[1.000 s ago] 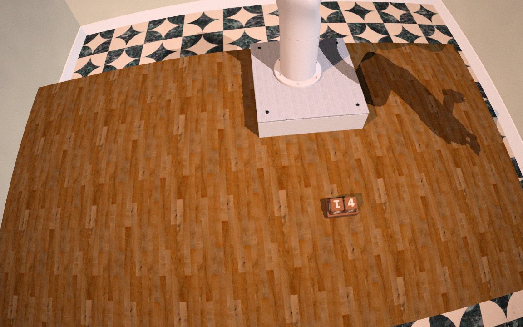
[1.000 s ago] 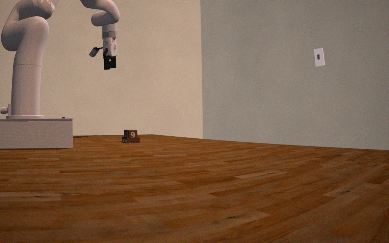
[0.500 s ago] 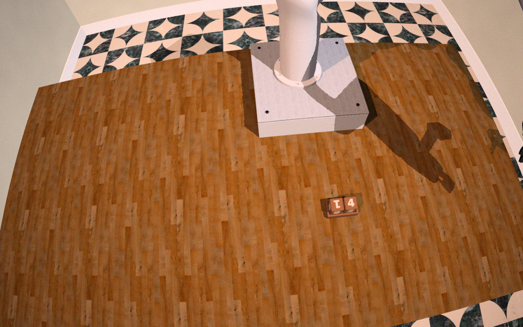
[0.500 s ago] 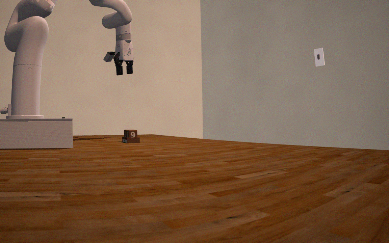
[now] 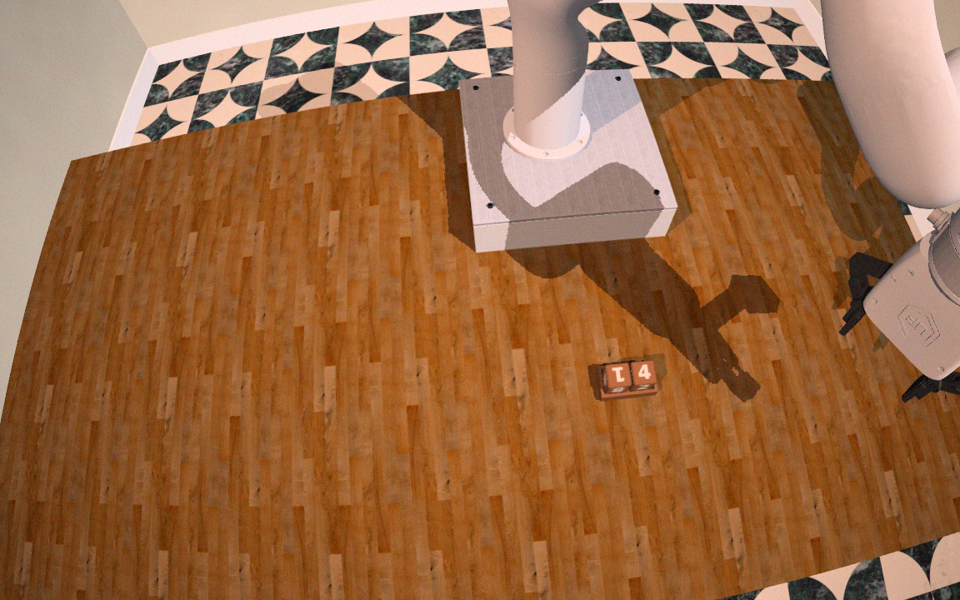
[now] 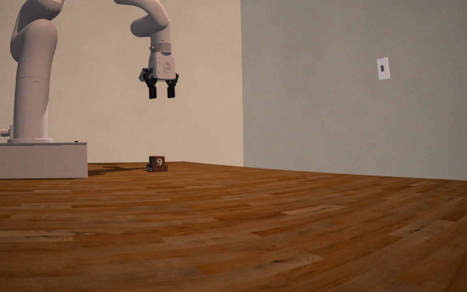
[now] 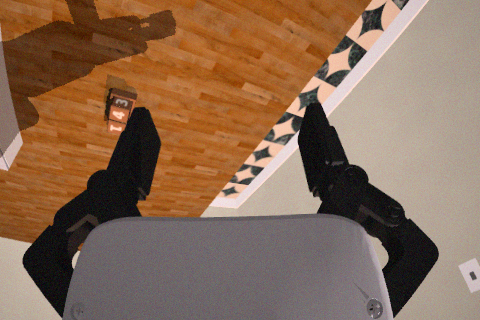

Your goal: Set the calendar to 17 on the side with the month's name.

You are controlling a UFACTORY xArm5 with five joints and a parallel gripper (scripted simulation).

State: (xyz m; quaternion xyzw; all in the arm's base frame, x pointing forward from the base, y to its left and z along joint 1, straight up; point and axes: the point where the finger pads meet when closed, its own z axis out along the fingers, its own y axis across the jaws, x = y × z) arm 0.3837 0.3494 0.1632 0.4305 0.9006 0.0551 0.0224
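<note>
The calendar tray (image 5: 629, 395) (image 6: 161, 169) (image 7: 127, 94) is brown and stands on the table in front of the robot base. Two cubes sit in it side by side. The left cube (image 5: 616, 374) shows an upside-down 1 on top and a 9 on its outer end in the exterior view. The right cube (image 5: 644, 372) shows a 4 on top and a 3 on its outer end in the wrist view. A pale label on the tray faces the base side. I cannot read it or the digits above it. My gripper (image 5: 875, 364) (image 6: 161, 95) (image 7: 228, 122) is open, empty and high above the table.
The robot base (image 5: 572, 216) (image 6: 30, 161) stands behind the tray. The wooden table (image 5: 245, 410) (image 6: 264, 232) ends at the right, near a tiled floor strip and a wall. The arm's shadow falls between base and tray and to the tray's right.
</note>
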